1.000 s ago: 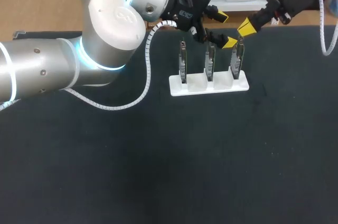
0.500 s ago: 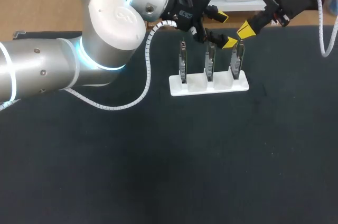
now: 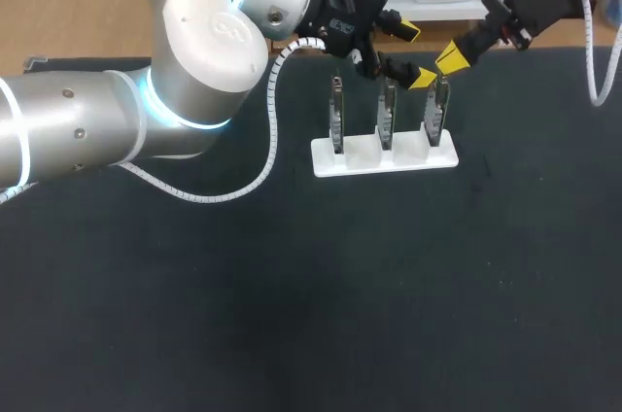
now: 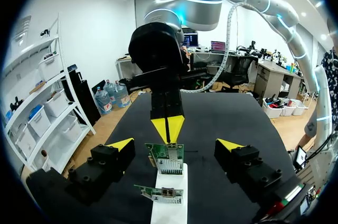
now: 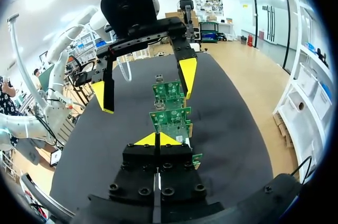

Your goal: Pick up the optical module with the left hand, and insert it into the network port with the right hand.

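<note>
A counter (image 3: 292, 315) with a plain matte black top fills most of the head view. On it, toward the far edge and a little right of the middle, lies a low white rack (image 3: 358, 154). It is a long, narrow block set crosswise on the counter and slightly skewed, its right end a touch farther back. Raised blocks stand along its top. In the left wrist view it shows as a white strip on the black counter.

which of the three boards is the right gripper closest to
The rack's right-end board in the head view, just by the right gripper; the others stand farther left.
</note>
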